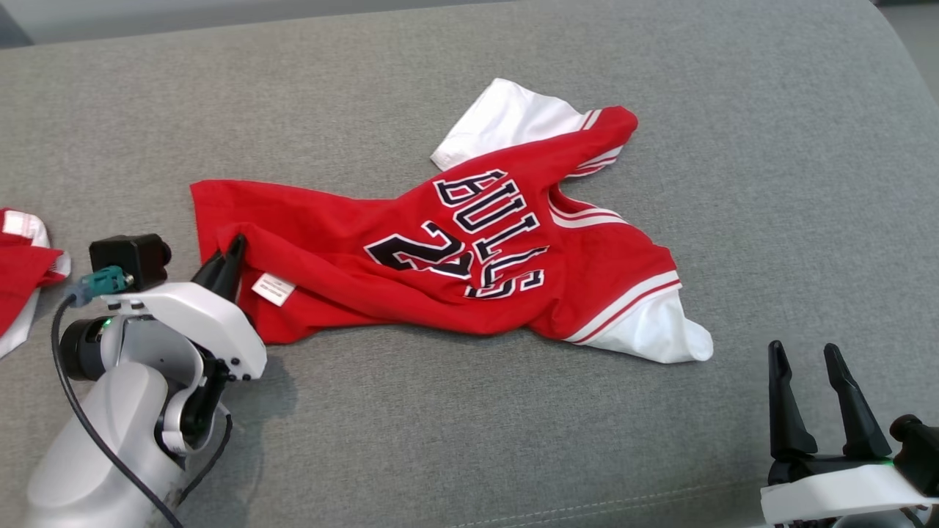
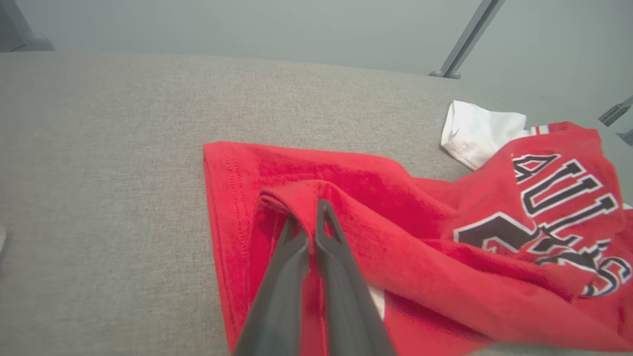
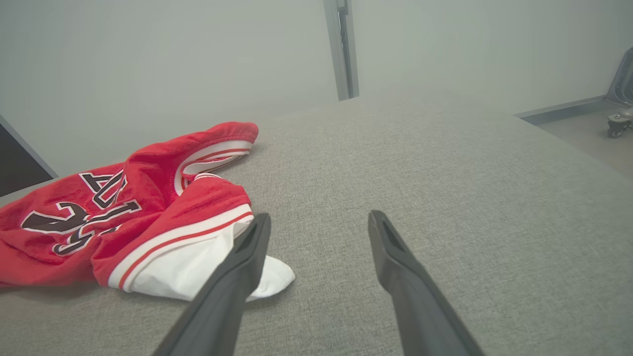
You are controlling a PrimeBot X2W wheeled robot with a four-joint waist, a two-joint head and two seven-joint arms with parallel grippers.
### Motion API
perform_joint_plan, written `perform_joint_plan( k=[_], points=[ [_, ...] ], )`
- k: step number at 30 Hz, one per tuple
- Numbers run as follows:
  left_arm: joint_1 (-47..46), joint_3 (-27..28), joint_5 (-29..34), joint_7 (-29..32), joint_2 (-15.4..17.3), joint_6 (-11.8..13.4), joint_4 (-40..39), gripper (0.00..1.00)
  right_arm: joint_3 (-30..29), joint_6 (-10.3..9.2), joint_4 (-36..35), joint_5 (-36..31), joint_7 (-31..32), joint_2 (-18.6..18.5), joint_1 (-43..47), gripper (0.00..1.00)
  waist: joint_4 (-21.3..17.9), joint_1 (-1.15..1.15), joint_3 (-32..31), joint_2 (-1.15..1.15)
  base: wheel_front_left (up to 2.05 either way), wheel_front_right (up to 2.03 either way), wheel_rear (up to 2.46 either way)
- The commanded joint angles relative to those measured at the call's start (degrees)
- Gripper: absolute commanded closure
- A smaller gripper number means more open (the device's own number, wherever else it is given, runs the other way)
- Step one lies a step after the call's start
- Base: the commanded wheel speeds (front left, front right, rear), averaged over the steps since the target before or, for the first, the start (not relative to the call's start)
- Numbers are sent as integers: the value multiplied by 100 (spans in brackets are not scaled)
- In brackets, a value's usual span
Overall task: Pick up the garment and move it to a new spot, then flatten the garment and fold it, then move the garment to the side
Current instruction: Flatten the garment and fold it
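Starting at the far left of the head view: a second red-and-white cloth (image 1: 22, 271) lies at the edge of the grey cushion (image 1: 440, 440), well apart from the jersey.

Left gripper (image 1: 227, 268) sits at the jersey's (image 1: 440, 257) left hem. From the head its dark fingers look pressed together against red fabric. The left wrist view makes the grip plain: left gripper (image 2: 309, 222) closed, with a raised fold of the jersey (image 2: 395, 222) pinched between the fingers. The stitched hem lies flat on the cushion just left of it.

Head view adds a white label (image 1: 273, 289) turned out just right of those fingers.

The jersey lies rumpled mid-cushion, with dark lettering and a number facing up and a white sleeve at the far and near right.

Right gripper (image 1: 805, 352) is at lower right, spread wide, holding nothing, and apart from the cloth. In the right wrist view, the right gripper (image 3: 320, 220) has one finger crossing in front of the jersey's (image 3: 148, 212) near white sleeve; contact cannot be told. Behind stand an upright post (image 3: 341, 49) and, far right, a castor (image 3: 618, 123).
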Motion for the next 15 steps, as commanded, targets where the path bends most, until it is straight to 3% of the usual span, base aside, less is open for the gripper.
perform_joint_plan(
  k=[1, 2, 3, 4, 9, 15],
  points=[
    [-318, 265, -67, -71, 135, -57, 65, 100, 137, -1, -91, 60, -77, -78, -158, 0, -86, 0, 52, 0, 0, 0, 0],
    [-416, 287, -119, -106, 71, -110, 297, 85, 138, -1, -90, 59, -77, -78, -164, 0, -96, 0, 54, 0, 0, 0, 0],
    [-508, 273, -103, -144, 44, -140, 522, 56, 140, -1, -88, 55, -77, -78, -170, 0, -101, 0, 54, 0, 0, 0, 0],
    [-597, 267, -79, -225, 8, -163, 705, 0, 137, -1, -88, 48, -77, -78, -177, 0, -101, 0, 57, 0, 0, 0, 0],
    [-848, 208, 122, -739, -130, -171, 1231, 0, 72, -1, -123, -21, -77, -78, -184, 0, 39, 0, -16, 0, 0, 0, 0],
    [-553, 149, 505, -1416, -53, 178, 885, 0, 10, -1, -312, -300, -78, -85, -189, 0, 336, 0, -228, 0, 0, 0, 0]
  ],
)
